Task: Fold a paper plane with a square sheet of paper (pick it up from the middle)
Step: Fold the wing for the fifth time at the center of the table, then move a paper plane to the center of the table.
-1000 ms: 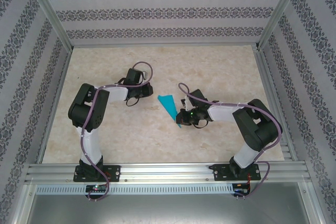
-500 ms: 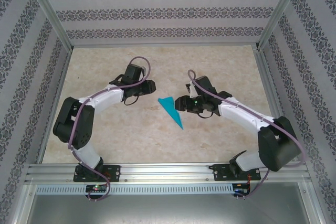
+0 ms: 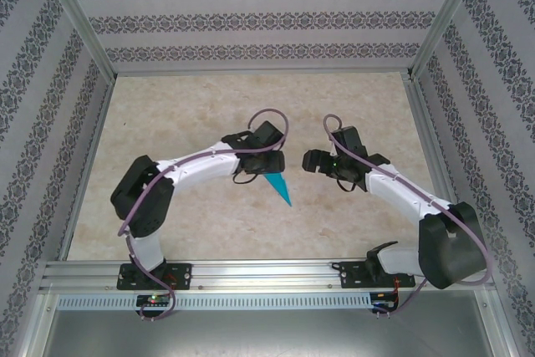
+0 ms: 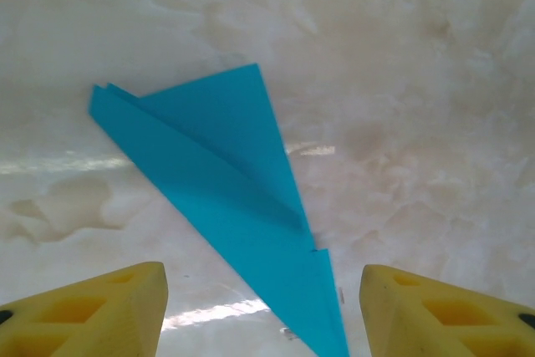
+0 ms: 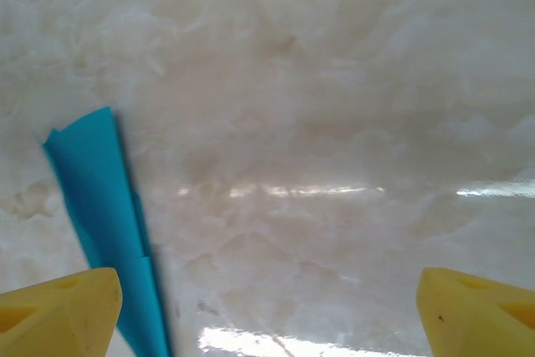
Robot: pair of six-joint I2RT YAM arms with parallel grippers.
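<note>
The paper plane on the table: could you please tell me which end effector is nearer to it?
Left. The left end effector hovers over the wide end of the paper plane; the right end effector sits off to its right, apart from it.

Left end effector [image 4: 263, 311] and right end effector [image 5: 267, 315] both gape.
</note>
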